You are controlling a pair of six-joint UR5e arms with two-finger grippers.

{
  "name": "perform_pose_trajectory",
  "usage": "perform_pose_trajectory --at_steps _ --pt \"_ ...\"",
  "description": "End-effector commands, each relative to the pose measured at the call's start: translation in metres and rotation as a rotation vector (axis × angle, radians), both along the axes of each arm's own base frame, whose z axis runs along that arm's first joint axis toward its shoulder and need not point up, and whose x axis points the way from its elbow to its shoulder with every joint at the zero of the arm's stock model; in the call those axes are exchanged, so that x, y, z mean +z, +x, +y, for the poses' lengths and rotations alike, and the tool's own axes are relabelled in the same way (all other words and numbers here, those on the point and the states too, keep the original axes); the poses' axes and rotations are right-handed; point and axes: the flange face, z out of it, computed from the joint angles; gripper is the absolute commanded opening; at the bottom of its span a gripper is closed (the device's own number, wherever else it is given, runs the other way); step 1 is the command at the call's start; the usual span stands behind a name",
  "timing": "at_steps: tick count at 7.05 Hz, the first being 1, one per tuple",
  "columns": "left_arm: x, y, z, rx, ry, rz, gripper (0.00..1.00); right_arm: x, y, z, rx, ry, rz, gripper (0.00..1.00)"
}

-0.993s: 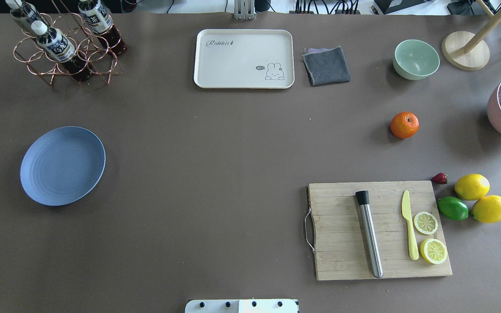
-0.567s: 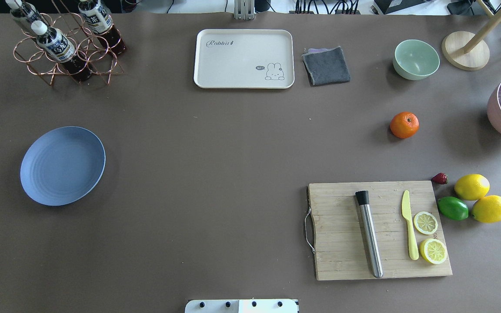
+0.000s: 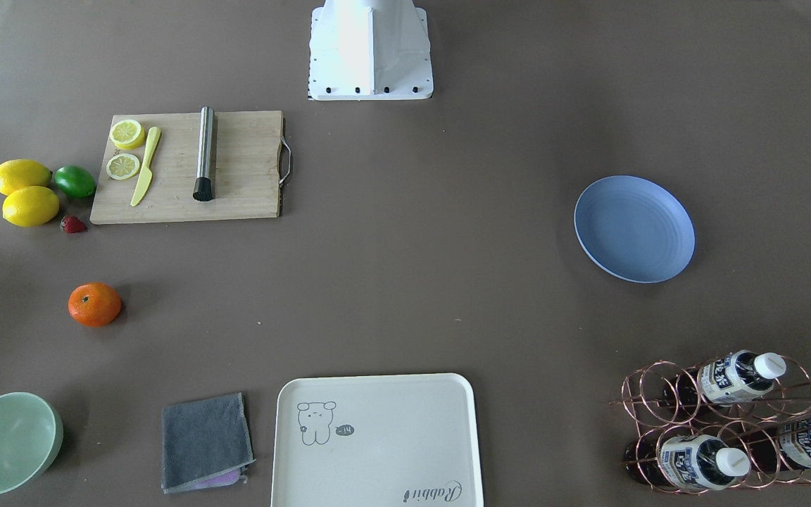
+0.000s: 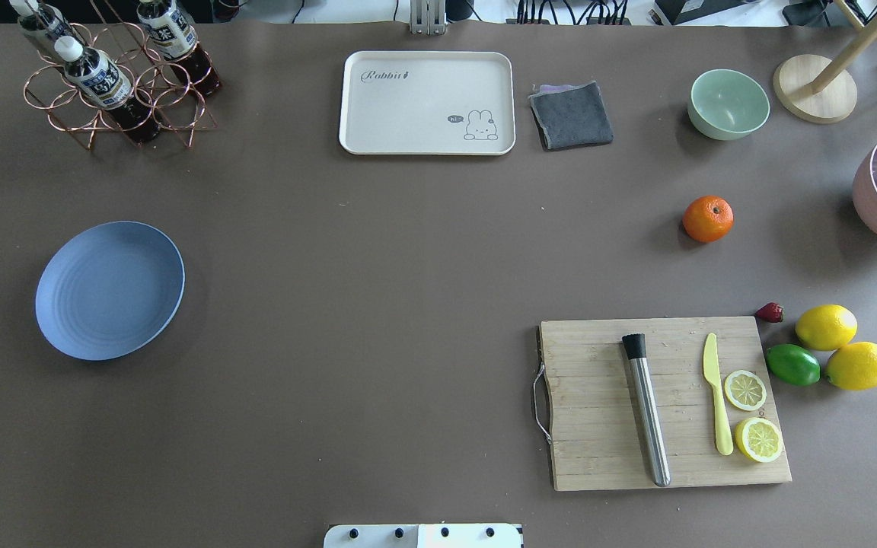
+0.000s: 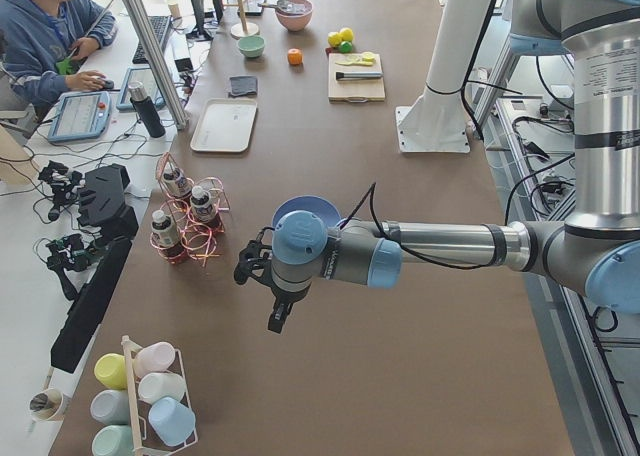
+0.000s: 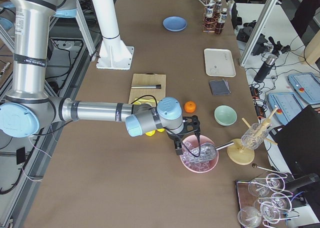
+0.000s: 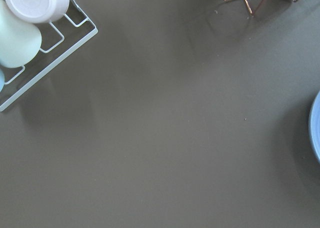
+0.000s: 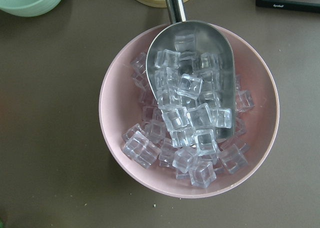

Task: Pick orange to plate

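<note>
The orange [image 4: 707, 218] rests on the brown table on my right side, between the pale green bowl and the cutting board; it also shows in the front view [image 3: 95, 304]. The blue plate [image 4: 110, 290] lies flat and bare far over on my left side [image 3: 634, 229]. Neither gripper shows in the overhead or front views. My left gripper [image 5: 245, 268] hovers beyond the plate near the table's left end. My right gripper [image 6: 192, 132] hangs over a pink bowl, a little past the orange [image 6: 189, 106]. Both are open.
A cutting board [image 4: 667, 403] carries a steel muddler, a yellow knife and lemon slices. Lemons, a lime and a strawberry [image 4: 770, 312] lie beside it. A cream tray [image 4: 427, 103], grey cloth [image 4: 572, 114], green bowl [image 4: 728, 103], ice-filled pink bowl [image 8: 187, 110] and bottle rack [image 4: 115, 84] line the edges.
</note>
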Motion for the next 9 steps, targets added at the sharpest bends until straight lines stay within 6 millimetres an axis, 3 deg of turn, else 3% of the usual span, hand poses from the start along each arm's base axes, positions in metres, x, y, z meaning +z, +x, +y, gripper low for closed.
perform_pose_trajectory --at_steps 1,3,4,6,7,8,9 --pt "-0.011 0.069 -0.012 0.061 0.003 0.060 0.98 -0.019 -0.024 -0.011 0.032 -0.030 -0.065 1.00" --pt "-0.009 0.137 -0.007 -0.026 -0.143 0.149 0.98 -0.055 -0.072 -0.014 0.048 -0.081 -0.095 1.00" --pt "0.016 0.170 -0.004 -0.019 -0.161 0.175 0.97 -0.072 -0.091 -0.012 0.047 -0.095 -0.109 1.00" --pt "0.011 0.243 -0.002 -0.059 -0.218 0.230 0.97 -0.095 -0.124 -0.007 0.073 -0.112 -0.097 1.00" --pt "0.006 0.276 0.007 -0.065 -0.225 0.244 0.97 -0.097 -0.127 -0.007 0.071 -0.107 -0.094 1.00" --pt "0.001 0.305 0.004 -0.084 -0.237 0.263 0.97 -0.097 -0.127 -0.007 0.069 -0.104 -0.094 1.00" --pt "0.005 0.320 0.001 -0.069 -0.232 0.275 0.95 -0.098 -0.126 -0.007 0.072 -0.098 -0.091 1.00"
